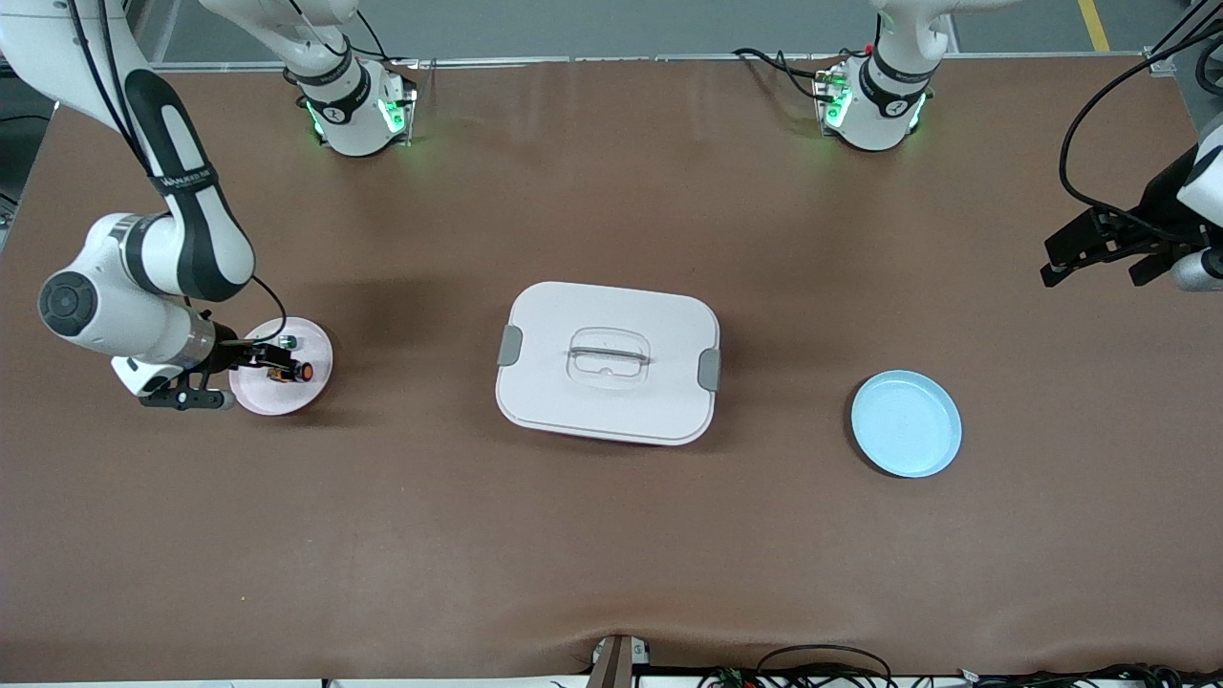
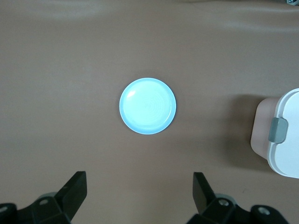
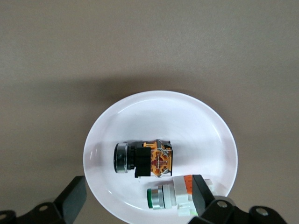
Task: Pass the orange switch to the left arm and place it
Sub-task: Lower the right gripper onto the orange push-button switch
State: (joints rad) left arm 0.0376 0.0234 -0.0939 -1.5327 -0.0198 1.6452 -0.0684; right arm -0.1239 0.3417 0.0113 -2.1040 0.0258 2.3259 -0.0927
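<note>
Now right gripper (image 1: pixel 268 366) low over pink plate (image 1: pixel 287 406), fingers spread wide, empty, lined up for pick. Orange switch (image 3: pixel 145 159) on its side on plate, mid-frame in right wrist view, beside green-capped switch (image 3: pixel 161 198). Left gripper (image 1: pixel 1099 253) waits spread, empty, over left arm's table end. Box (image 1: pixel 608 363) at frame centre likely forces handover above it.

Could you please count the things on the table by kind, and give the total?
Plates: 2, the pink plate and the blue plate
Switches: 2, the orange switch and the green switch, both on the pink plate
Boxes: 1, the white box between the plates
Total: 5
</note>
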